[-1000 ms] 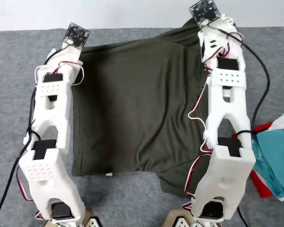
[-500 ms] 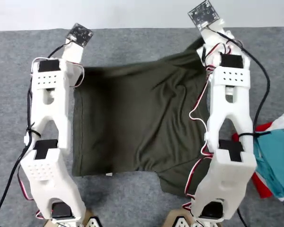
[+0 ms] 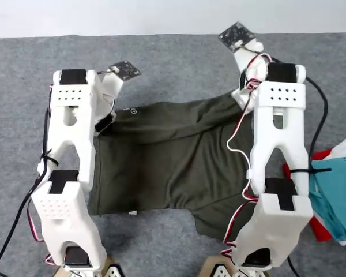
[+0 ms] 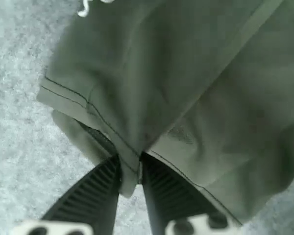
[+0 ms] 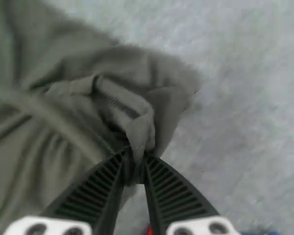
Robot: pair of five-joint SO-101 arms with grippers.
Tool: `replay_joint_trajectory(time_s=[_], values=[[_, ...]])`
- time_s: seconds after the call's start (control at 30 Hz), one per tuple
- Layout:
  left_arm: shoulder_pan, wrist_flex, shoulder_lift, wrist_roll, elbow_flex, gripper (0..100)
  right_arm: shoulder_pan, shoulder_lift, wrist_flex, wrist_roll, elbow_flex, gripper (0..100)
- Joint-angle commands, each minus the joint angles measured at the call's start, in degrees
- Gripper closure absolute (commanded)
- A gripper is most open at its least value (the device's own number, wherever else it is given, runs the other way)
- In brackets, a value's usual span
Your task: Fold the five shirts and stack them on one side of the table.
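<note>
Two white arms lie across a dark olive shirt (image 3: 173, 156) spread in the middle of the grey felt table (image 3: 173, 63), its far edge gathered up between them. From above, the left arm (image 3: 72, 144) covers the shirt's left border and the right arm (image 3: 279, 150) hides much of its right side, with one corner poking out near the arm's base. Red, white and black wires (image 3: 242, 133) loop over the fabric beside the right arm. A heap of coloured shirts (image 3: 334, 196), teal, red and blue, sits at the table's right edge, just beside that arm.

The wrist cameras show what the arms block from overhead. On the left, the left gripper (image 4: 130, 171) has its ribbed black jaws pressed together on a stitched hem, the cloth hanging in folds above the grey felt. On the right, the right gripper (image 5: 134, 166) is clamped on a bunched, ribbed edge of the same olive cloth. The overhead camera adds a small white mark (image 3: 132, 109) near the raised edge.
</note>
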Motion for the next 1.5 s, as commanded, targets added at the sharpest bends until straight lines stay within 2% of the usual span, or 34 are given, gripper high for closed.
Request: replay_joint_trajectory(time_s=[0.0,0.13,0.23,0.37,0.57,0.9,1.23,1.47], values=[[0.2,1.8,-1.0,-1.8,3.0,100,-0.3,-5.0,6.4,0.5,-3.5,98.9],[-0.1,1.8,-3.2,-4.0,10.4,100,0.0,-5.9,13.5,1.1,-3.5,98.9],[0.0,1.8,-7.5,-6.3,17.1,100,0.3,-7.3,18.5,4.7,-3.2,98.9],[0.2,1.8,-14.3,-9.5,25.4,100,2.8,-11.1,18.6,5.8,-0.2,98.9],[-0.1,1.8,-20.3,-12.2,34.2,100,5.6,-20.8,18.6,12.0,15.3,98.9],[-3.3,1.8,-20.7,-15.4,36.9,100,5.8,-35.6,17.8,17.7,39.6,98.9],[-3.3,1.9,-22.7,-17.0,37.2,100,14.2,-39.5,18.2,22.6,41.1,98.9],[-2.7,1.8,-33.1,-20.3,46.0,100,14.7,-43.3,18.4,24.4,46.9,98.9]])
